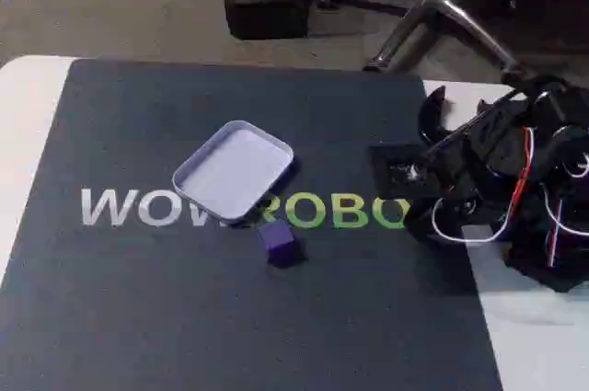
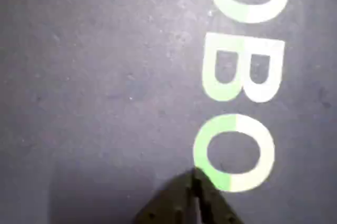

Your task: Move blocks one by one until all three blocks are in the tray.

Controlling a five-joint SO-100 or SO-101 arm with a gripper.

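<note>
A small purple-blue cube [image 1: 277, 241] sits on the dark mat, just in front of the tray's near corner and apart from it. The pale lavender tray [image 1: 235, 170] lies at the mat's middle, tilted diagonally, with nothing inside it. My arm is folded low at the right side of the table. Its gripper [image 1: 411, 219] rests close to the mat by the last green letter, well to the right of the cube. In the wrist view the gripper [image 2: 195, 179] comes in from the bottom edge with its two fingers pressed together, shut on nothing, above the green-and-white letters.
The dark mat [image 1: 184, 317] with large printed letters covers most of the white table [image 1: 28, 115]. The table's white surface shows at the left and the right front. An office chair base [image 1: 433, 14] stands on the floor behind the table.
</note>
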